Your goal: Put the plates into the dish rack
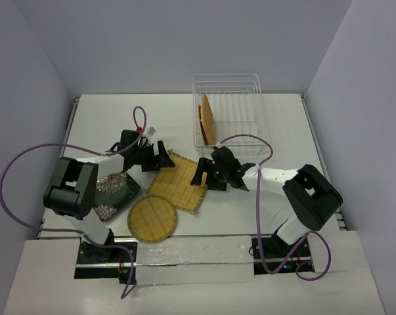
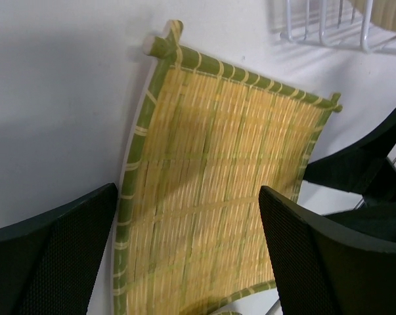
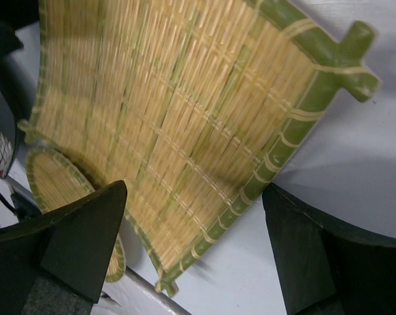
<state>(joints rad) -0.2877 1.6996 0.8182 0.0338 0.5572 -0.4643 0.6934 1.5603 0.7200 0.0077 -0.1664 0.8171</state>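
The yellow square woven plate (image 1: 178,182) lies flat on the table between my grippers; it also shows in the left wrist view (image 2: 217,190) and the right wrist view (image 3: 171,111). My left gripper (image 1: 163,157) is open over its far left corner (image 2: 184,249). My right gripper (image 1: 204,168) is open at its right edge (image 3: 198,243). Neither holds anything. The yellow round plate (image 1: 152,218) lies near the front. The black floral plate (image 1: 115,190) lies partly under the left arm. An orange plate (image 1: 207,120) stands on edge in the dish rack (image 1: 250,98).
The rack stands at the table's back, just beyond the right gripper, and its wire foot shows in the left wrist view (image 2: 329,33). The round plate's rim (image 3: 53,180) touches the square plate's near left corner. Purple cables loop beside both arms.
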